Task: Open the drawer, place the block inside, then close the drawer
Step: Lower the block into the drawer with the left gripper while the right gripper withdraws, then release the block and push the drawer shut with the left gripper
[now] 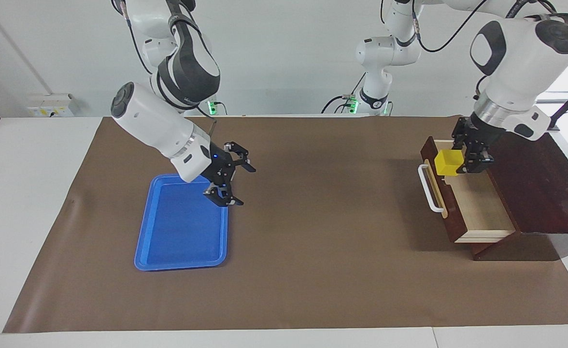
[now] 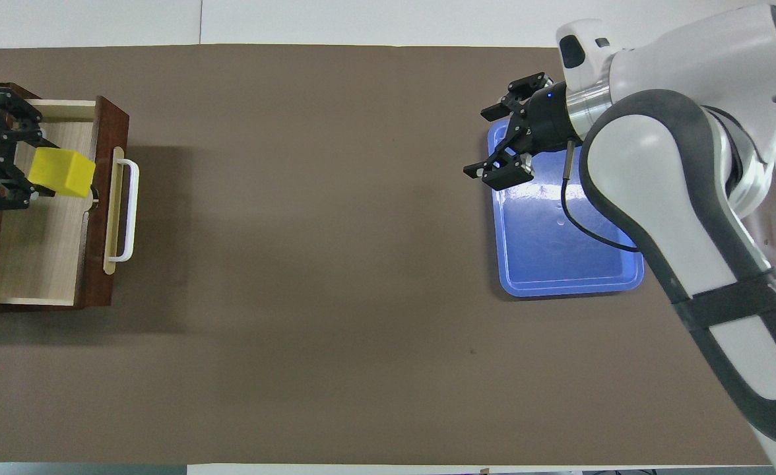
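Observation:
The dark wooden drawer stands pulled out of its box at the left arm's end of the table, its pale interior showing and its white bar handle facing the table's middle. My left gripper is shut on the yellow block and holds it over the open drawer, close to the front panel. In the overhead view the block sits over the drawer's interior, held by the left gripper. My right gripper is open and empty over the blue tray's edge.
A blue rectangular tray lies on the brown mat toward the right arm's end; it also shows in the overhead view, empty, with the right gripper over its edge.

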`<state>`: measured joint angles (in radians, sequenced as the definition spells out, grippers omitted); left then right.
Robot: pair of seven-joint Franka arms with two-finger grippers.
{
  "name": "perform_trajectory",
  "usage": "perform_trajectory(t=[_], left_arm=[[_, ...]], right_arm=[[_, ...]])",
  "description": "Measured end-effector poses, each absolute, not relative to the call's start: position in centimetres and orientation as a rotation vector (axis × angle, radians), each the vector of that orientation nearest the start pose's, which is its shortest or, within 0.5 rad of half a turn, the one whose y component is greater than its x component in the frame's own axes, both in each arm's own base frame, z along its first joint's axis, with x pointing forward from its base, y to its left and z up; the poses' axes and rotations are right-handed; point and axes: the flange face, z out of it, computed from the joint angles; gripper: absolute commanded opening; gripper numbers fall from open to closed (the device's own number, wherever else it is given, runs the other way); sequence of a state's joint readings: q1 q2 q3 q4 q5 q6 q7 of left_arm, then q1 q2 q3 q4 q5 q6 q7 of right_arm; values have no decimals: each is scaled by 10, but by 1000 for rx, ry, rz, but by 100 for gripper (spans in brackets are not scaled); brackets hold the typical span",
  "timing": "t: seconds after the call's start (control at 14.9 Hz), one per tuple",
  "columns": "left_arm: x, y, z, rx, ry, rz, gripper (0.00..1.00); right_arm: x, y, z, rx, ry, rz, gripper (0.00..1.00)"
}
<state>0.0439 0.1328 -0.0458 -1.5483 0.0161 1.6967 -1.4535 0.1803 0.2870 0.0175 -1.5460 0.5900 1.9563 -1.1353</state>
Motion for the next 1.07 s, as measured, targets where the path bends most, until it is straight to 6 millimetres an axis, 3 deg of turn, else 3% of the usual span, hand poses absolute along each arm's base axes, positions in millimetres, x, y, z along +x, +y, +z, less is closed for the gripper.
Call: perform_trajectory(t=[0.13, 0.2, 0.33, 0.47, 0.54, 0.6, 0.67, 0.74, 0.94, 1.07], left_arm=[[601, 42, 545, -2364, -2099, -54, 0], [598, 50, 527, -2372, -2099, -67, 0], [591, 54, 492, -2377, -2093, -69, 0], [586, 57, 470, -2388, -2073, -58, 0], [585, 59, 465, -2397, -2061, -56, 15], [583, 59, 462, -2410, -2042, -53, 47], [581, 59, 459, -2430, -2015, -49, 89], [579, 59, 454, -2448, -1992, -48, 100], [577, 58, 451, -2464, -1980, -62, 100], [581, 57, 470, -2438, -2028, -78, 100]], right_arm=[[644, 129, 520, -2312, -1418, -453, 100], [643, 111, 525, -2358, -1419, -433, 100], [641, 80, 538, -2455, -1394, -418, 100], [636, 52, 551, -2545, -1320, -396, 100], [632, 40, 559, -2601, -1271, -369, 100], [626, 31, 567, -2666, -1208, -334, 100], [619, 26, 577, -2733, -1131, -292, 100], [610, 23, 587, -2801, -1038, -248, 100], [578, 19, 613, -2959, -760, -95, 100], [559, 14, 627, -3034, -590, -2, 100]])
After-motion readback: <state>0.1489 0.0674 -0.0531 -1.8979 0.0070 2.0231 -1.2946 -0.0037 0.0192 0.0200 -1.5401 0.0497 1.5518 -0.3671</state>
